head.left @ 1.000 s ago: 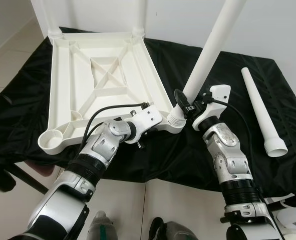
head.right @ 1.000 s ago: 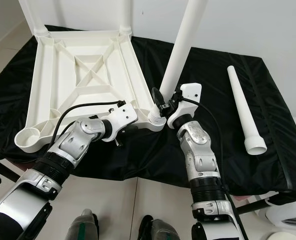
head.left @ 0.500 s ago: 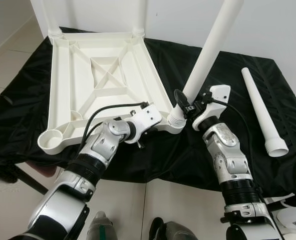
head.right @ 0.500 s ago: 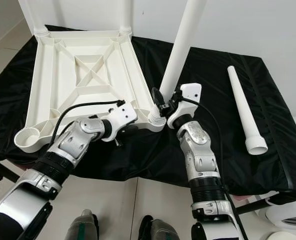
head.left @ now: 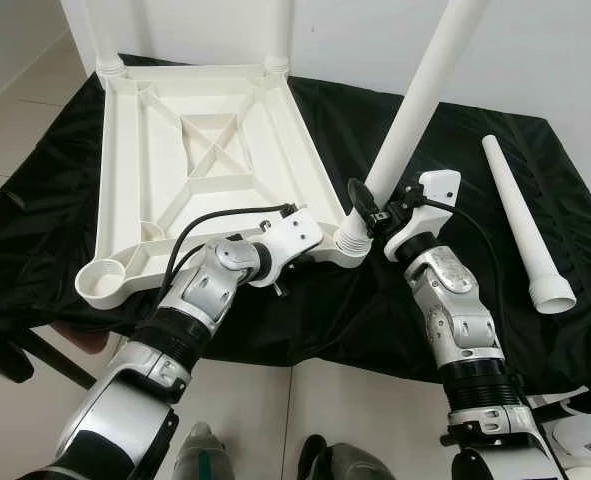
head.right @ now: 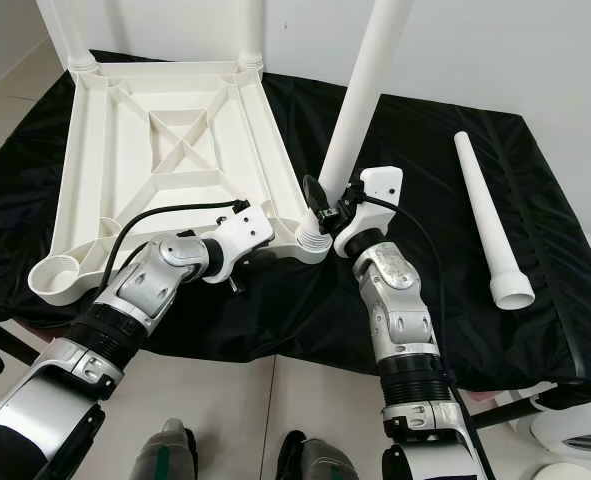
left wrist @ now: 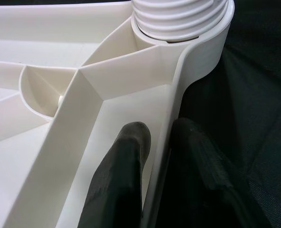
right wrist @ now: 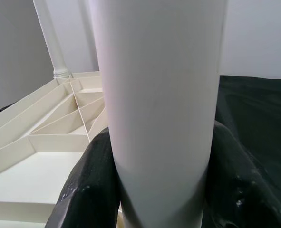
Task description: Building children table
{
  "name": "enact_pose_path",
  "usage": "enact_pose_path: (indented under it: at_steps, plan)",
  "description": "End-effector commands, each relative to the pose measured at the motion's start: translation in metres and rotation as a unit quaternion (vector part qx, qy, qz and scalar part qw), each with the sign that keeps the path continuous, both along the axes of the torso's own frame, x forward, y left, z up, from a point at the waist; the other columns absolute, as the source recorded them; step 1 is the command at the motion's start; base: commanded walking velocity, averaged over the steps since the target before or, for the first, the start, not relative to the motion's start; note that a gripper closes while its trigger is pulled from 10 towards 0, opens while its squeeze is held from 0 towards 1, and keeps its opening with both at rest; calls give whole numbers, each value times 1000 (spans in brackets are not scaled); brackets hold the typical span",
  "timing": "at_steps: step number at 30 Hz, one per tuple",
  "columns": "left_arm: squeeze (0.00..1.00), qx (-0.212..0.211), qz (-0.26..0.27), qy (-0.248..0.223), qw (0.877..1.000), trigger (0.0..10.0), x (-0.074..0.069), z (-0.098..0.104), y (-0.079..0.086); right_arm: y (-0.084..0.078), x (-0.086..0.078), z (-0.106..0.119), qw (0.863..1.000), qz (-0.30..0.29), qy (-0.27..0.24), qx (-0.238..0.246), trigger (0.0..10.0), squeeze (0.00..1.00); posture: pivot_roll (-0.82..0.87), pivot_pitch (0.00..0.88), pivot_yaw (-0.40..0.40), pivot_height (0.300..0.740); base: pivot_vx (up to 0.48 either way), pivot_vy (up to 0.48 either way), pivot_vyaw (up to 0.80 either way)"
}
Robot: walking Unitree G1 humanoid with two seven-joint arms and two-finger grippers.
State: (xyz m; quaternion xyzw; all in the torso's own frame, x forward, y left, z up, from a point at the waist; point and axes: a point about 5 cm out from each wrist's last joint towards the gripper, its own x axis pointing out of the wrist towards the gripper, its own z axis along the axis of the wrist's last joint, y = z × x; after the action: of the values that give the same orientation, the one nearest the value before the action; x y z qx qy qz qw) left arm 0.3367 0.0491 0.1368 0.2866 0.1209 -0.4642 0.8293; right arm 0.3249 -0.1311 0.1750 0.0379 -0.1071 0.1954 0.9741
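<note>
A white plastic tabletop (head.left: 205, 150) lies upside down on a black cloth, with two legs standing in its far corners. A third white leg (head.left: 415, 100) rises tilted from the near right corner socket (head.left: 351, 238), its threaded end (left wrist: 178, 19) partly in. My right gripper (head.left: 367, 208) is shut on this leg just above the socket, its fingers (right wrist: 95, 175) on both sides of it. My left gripper (left wrist: 154, 137) is shut on the tabletop's near rim (left wrist: 173, 109), beside that socket. A fourth leg (head.left: 525, 225) lies loose on the cloth to the right.
The black cloth (head.left: 475, 150) covers the whole work surface and hangs over its near edge. The near left corner socket (head.left: 100, 283) holds nothing. A white wall stands behind. Pale floor tiles (head.left: 305, 400) lie below the near edge.
The held leg has tipped very slightly; both grippers keep their holds and the tabletop has not moved.
</note>
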Motion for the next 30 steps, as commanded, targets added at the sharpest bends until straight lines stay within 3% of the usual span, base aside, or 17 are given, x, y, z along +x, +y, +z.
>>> enact_pose_path:
  at_steps: [1,30]
  plan:
    - [0,-26,-11,-53,998,10000,2,25,-12,3,1,-16,999,3,40,-6,10000,0,76,41,-93,740,0,0,0]
    - [0,-27,-11,-56,998,10000,3,26,-12,4,2,-14,999,3,35,-6,10000,0,78,36,-95,740,0,0,0]
